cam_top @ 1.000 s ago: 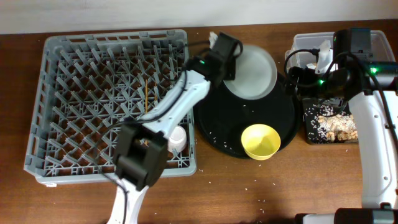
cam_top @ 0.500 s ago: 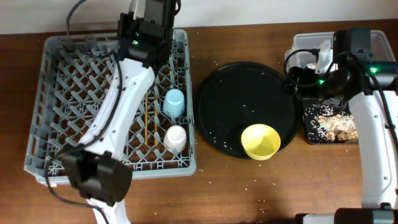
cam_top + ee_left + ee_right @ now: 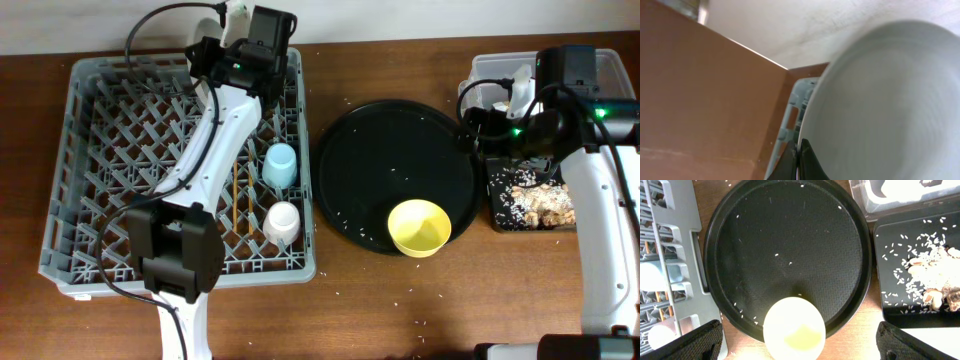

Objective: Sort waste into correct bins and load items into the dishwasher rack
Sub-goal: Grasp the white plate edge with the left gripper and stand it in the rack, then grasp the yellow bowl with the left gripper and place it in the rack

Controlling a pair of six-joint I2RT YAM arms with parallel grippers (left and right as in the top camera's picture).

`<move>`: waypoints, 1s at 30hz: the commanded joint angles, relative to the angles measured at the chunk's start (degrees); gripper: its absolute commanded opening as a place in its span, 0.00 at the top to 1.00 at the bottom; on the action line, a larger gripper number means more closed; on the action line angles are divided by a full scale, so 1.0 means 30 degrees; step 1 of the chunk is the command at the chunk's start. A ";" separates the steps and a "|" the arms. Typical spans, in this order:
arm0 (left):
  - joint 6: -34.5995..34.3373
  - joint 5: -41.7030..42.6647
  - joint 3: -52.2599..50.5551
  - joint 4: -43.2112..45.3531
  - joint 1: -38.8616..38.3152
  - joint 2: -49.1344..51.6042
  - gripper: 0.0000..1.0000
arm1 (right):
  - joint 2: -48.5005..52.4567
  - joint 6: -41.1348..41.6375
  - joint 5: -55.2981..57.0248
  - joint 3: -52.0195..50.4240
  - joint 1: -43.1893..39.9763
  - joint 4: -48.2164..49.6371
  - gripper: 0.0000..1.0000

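My left gripper is shut on the rim of the pale grey-white plate and holds it on edge over the far side of the grey rack. Overhead the plate shows only as a white sliver. The blue cup, white cup and chopsticks are in the rack. The yellow bowl sits on the round black tray. My right gripper is open and empty, high above the table. Overhead it hangs beside the clear tub.
The shallow black tray holds beige scraps and rice; it also shows in the right wrist view. White paper lies in the clear tub. Loose rice grains dot the round tray and the table. The wall runs just behind the rack.
My left arm has lifted the plate off the round black tray and swung it left to the rack's far edge. The right arm has not moved.
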 commanded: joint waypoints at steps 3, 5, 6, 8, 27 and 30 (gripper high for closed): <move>0.0029 0.4510 -0.0386 -0.0364 0.0401 -0.0073 0.98 | -0.0073 0.0015 -0.0036 0.0211 0.0066 0.0007 0.02; 0.0022 0.5355 -0.0466 -0.0648 0.0401 -0.0073 0.75 | -0.0073 0.0015 -0.0036 0.0211 0.0066 0.0007 0.02; 0.0022 0.5362 -0.0488 -0.0648 0.0401 -0.0073 0.62 | -0.0073 0.0015 -0.0029 0.0211 0.0066 0.0007 0.01; 0.0015 0.5399 -0.0488 -0.0780 0.0379 -0.0073 0.27 | -0.0073 0.0015 -0.0036 0.0211 0.0066 0.0007 0.01; -0.2018 1.3471 0.1734 -0.3483 -0.2069 0.2739 0.19 | -0.0073 0.0015 -0.0029 0.0211 0.0066 0.0007 0.02; -0.2601 0.9610 0.1858 -0.3555 -0.2076 0.2572 0.20 | -0.0073 0.0015 -0.0029 0.0211 0.0066 0.0007 0.02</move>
